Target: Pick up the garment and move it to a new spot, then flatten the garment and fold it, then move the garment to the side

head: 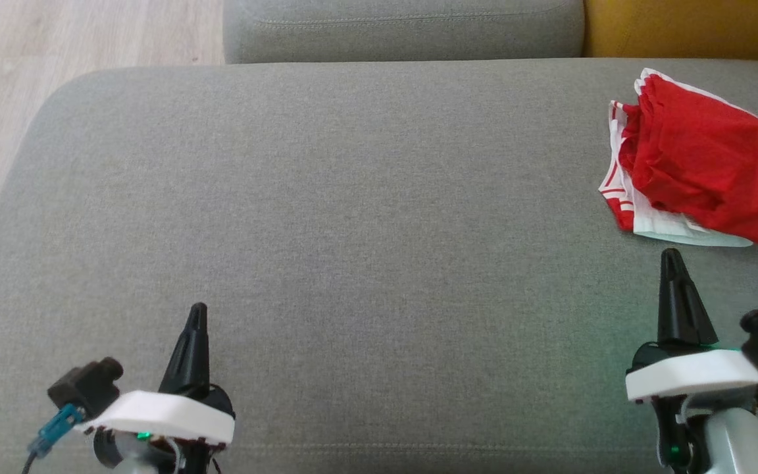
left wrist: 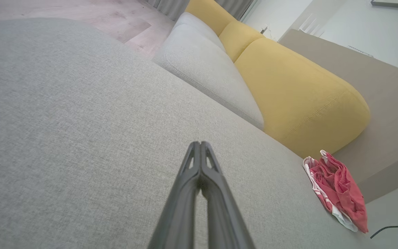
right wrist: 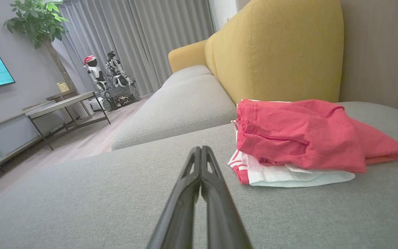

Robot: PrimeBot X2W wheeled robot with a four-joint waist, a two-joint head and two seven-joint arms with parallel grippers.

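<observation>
Left jaws are pressed together with nothing in them, the two dark fingers [left wrist: 185, 193] meeting at the tips; same with the right jaws, fingers [right wrist: 216, 193] closed tip to tip and pinching nothing; both sets hang low over the near edge of the grey sofa seat [head: 366, 217], one near left, one near right. The garment [head: 701, 158] is a red piece with a white, red-striped layer under it, lying at the far right of the seat close to the yellow backrest [head: 688, 26]; it's just beyond the right jaws and a touch to their right, not touching them, and well apart from the left jaws, with the wide grey middle of the seat between. As for progress, honestly can't call it from this; the garment sits as a layered bundle off to the side, which is roughly where the task wants it at the end, but the red top is rumpled and the edges don't line up; so it fits a loose fold that's been parked at the side just as well as a heap waiting to be picked up and laid flat; either way it isn't spread flat now and nothing is gripping it.
</observation>
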